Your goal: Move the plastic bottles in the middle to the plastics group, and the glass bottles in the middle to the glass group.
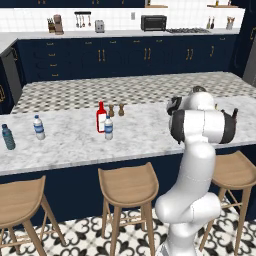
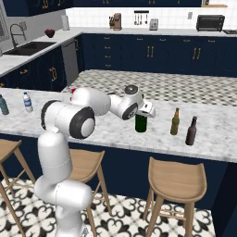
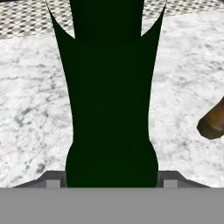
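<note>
Pincer [image 2: 144,114] clamped on green wine bottle [image 2: 140,123], fingers either side of body. Bottle upright, base at or just above desk [image 2: 213,134], can't tell which. Glass group lies to robot's right: olive-amber bottle [image 2: 175,121], dark brown bottle [image 2: 191,131]. Gap remains.

The arm [image 1: 192,165] is glossy white, built of thick rounded tube sections that swell into bulbous joints. Some joints show a dark charcoal ring or cap where two sections meet; one large black disc with a grey rim faces outward on the elbow [image 2: 79,123]. A small round grey cap sits on top of the wrist [image 2: 131,90]. The hand [image 2: 144,110] is a pale blocky piece, and its finger tips [image 3: 52,180] are small grey squares.
</note>
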